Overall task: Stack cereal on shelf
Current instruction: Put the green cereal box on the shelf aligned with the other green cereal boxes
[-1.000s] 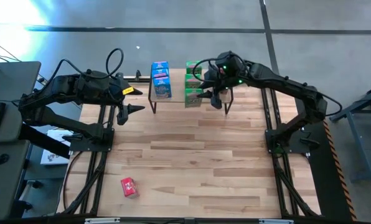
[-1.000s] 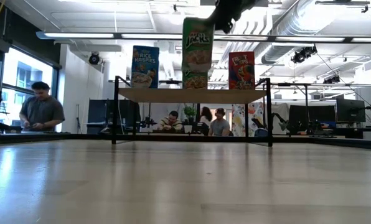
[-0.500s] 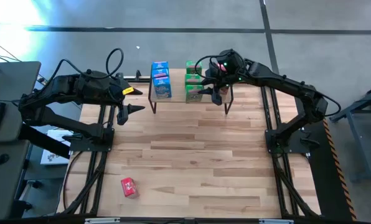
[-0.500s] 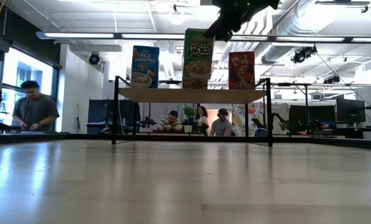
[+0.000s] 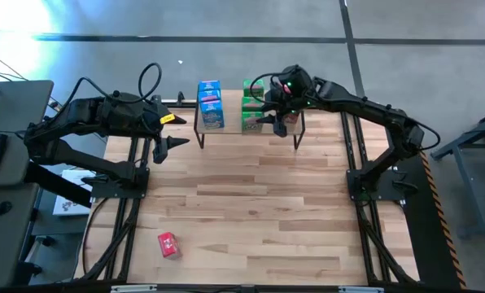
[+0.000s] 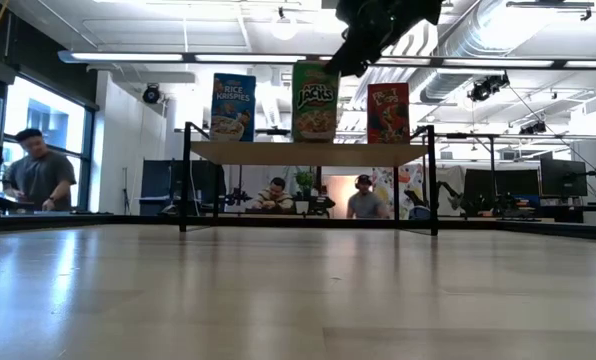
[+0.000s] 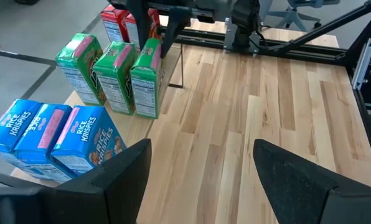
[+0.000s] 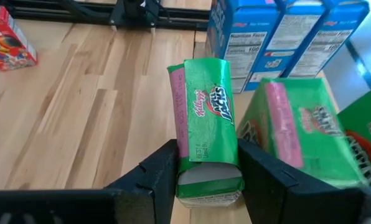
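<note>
3 blue cereal boxes (image 7: 51,134) and 3 green ones (image 7: 114,74) with pink tops are seen on the light wooden shelf (image 6: 308,152); a red box (image 5: 168,244) is seen on the pale tabletop (image 5: 259,212).

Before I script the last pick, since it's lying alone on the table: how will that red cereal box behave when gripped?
The red cereal box lies flat, so it likely won't tip or roll. It looks like thin cardboard, probably light; a push may slide it across the smooth wooden table. A hard squeeze might dent it.

Bright open room, ceiling light strips (image 6: 278,60), seated people (image 6: 275,196).
</note>
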Available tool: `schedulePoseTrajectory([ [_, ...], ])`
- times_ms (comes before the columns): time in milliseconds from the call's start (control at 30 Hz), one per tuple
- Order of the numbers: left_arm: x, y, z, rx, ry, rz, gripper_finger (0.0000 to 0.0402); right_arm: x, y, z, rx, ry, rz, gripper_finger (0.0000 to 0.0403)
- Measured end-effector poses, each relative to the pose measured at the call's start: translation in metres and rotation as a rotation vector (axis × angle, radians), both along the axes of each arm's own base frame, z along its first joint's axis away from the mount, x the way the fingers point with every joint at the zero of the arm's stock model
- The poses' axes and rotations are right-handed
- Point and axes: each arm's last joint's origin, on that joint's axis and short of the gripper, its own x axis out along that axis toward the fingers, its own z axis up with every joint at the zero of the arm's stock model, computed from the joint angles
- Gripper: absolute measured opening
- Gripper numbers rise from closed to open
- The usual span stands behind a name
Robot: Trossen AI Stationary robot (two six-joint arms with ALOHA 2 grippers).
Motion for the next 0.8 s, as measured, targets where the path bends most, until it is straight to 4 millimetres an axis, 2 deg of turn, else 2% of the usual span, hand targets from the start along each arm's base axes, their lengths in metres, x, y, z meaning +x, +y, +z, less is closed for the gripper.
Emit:
schedulePoseTrajectory([
  [800, 0.0, 0.0, 0.0, 0.0, 0.0, 0.0, 0.0273, 0.002, -0.012, -0.005, -0.032, -0.003, -0.018, 0.0144],
])
